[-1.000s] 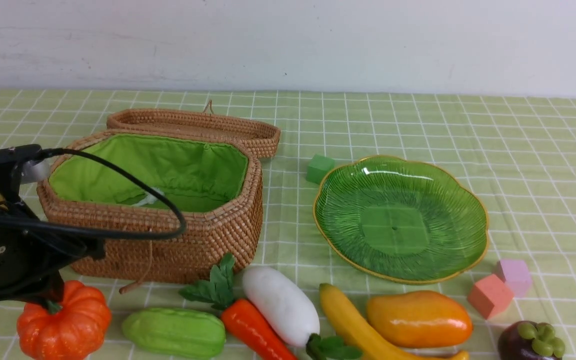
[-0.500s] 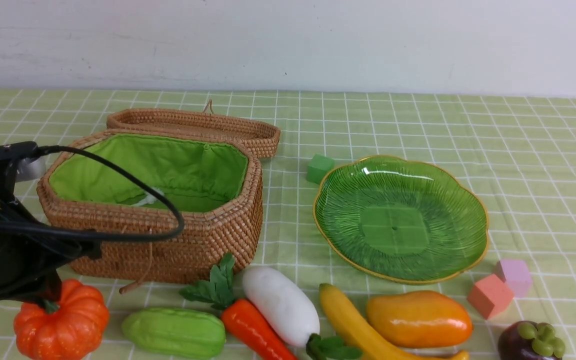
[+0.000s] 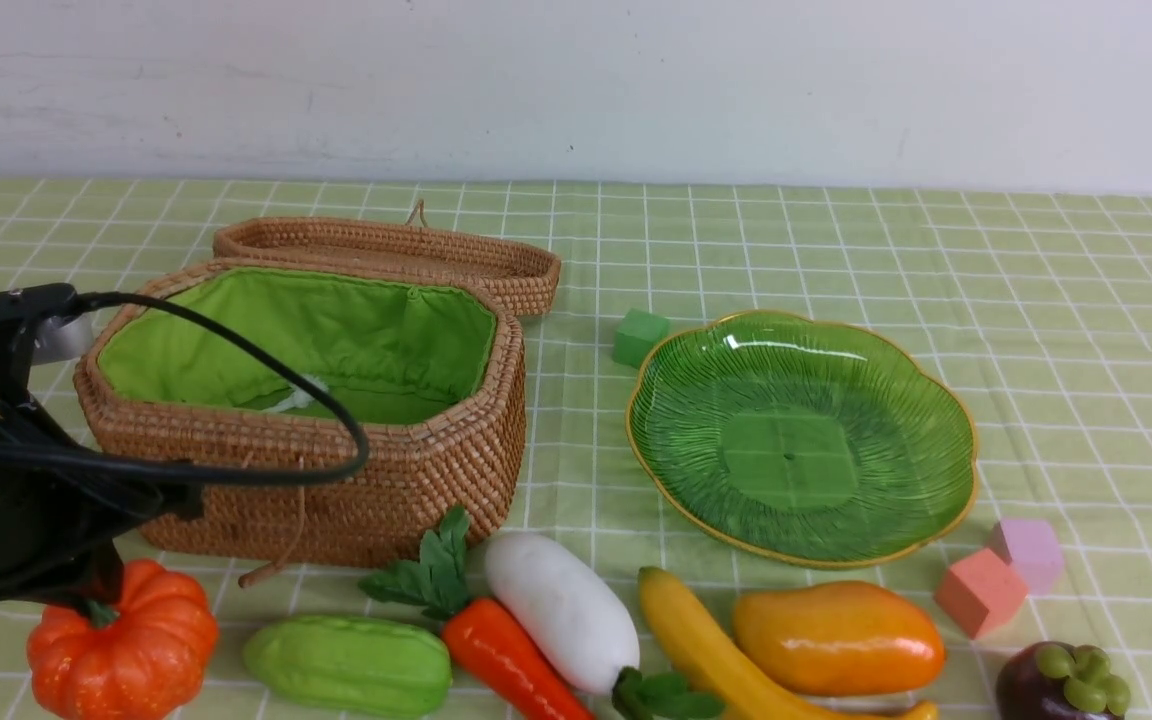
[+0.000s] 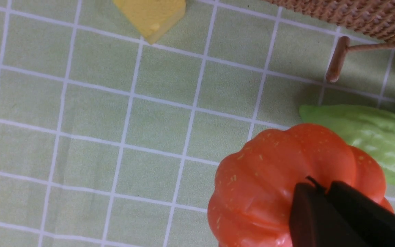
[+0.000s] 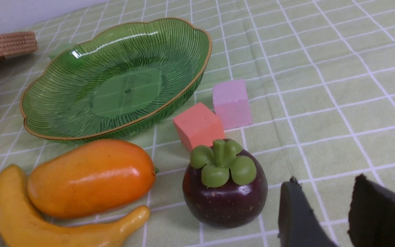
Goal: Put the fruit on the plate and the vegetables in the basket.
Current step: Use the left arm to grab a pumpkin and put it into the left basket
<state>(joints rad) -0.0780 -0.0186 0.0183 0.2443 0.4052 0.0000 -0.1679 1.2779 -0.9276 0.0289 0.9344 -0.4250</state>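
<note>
The pumpkin (image 4: 269, 175) is pinched by jaws of the left gripper (image 4: 315, 188), and the mangosteen (image 5: 225, 195) is seen beside spread jaws of the right gripper (image 5: 327, 178).

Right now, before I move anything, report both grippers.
Left gripper: closed on the stem of the orange pumpkin.
Right gripper: open, nothing between its fingers, beside the mangosteen.

Orange pumpkin (image 3: 123, 645) beside green gourd (image 3: 348, 664)
</note>
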